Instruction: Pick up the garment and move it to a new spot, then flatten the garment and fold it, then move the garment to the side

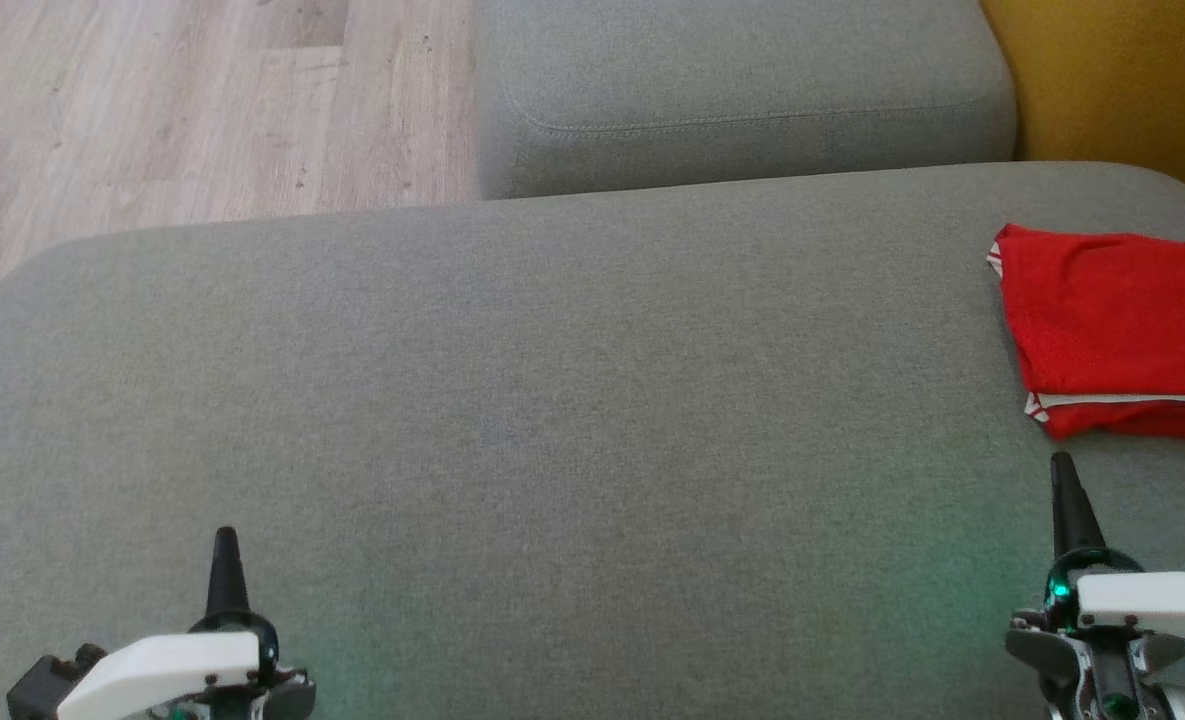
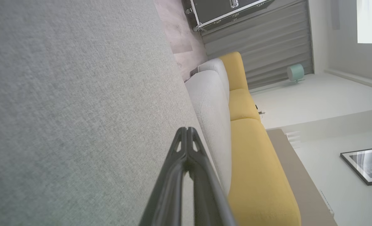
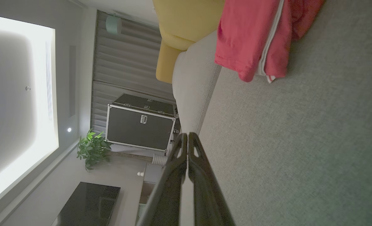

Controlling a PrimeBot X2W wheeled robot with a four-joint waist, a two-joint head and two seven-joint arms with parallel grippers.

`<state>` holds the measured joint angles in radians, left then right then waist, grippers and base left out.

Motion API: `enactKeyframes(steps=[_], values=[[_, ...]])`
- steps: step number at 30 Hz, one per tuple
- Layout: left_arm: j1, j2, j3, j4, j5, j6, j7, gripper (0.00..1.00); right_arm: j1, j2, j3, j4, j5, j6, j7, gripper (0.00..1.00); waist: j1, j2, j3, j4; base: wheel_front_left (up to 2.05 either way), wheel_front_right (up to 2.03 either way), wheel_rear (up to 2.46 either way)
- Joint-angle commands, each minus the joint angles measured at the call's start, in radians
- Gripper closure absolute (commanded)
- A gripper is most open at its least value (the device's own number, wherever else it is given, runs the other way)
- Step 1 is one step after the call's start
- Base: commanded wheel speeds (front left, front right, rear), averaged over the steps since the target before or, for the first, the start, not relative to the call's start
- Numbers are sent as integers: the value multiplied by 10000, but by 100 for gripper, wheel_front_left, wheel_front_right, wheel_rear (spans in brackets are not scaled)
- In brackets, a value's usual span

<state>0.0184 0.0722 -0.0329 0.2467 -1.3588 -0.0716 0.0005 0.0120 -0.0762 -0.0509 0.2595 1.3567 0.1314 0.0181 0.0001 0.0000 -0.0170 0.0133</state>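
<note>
The garment (image 1: 1117,325) is red with white trim and lies folded flat at the right edge of the grey sofa seat (image 1: 552,400). In the right wrist view the garment (image 3: 251,37) shows at the top, ahead of the fingers. My right gripper (image 1: 1060,470) stands shut and empty just below the garment's near edge, apart from it. My left gripper (image 1: 225,540) is shut and empty at the lower left, far from the cloth. Both wrist views show the fingertips pressed together, the left gripper (image 2: 187,130) and the right gripper (image 3: 187,135).
A second grey cushion (image 1: 742,90) sits behind the seat, with yellow upholstery (image 1: 1122,80) at the far right. Wooden floor (image 1: 182,100) lies beyond the seat's far left edge. A dark flight case (image 3: 140,122) and a plant (image 3: 91,147) stand across the room.
</note>
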Motion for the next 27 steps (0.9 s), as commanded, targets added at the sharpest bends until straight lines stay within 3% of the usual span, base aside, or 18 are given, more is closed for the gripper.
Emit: enactKeyframes(steps=[1, 20, 27], values=[[-623, 114, 368, -248, -324, -103, 120, 100, -560, -30, 73, -291, 332, -6, 79, 100, 0, 0, 14, -9, 0, 0, 0], [-1149, 91, 952, -64, -2520, -526, 698, 100, -1093, 49, -298, -181, 2429, -7, 645, 100, -1, 0, 177, -117, 0, 0, 0], [-1230, 76, 1057, -35, -2839, -591, 799, 100, -1175, 69, -366, -163, 2737, -7, 740, 100, -1, 0, 201, -133, 0, 0, 0]])
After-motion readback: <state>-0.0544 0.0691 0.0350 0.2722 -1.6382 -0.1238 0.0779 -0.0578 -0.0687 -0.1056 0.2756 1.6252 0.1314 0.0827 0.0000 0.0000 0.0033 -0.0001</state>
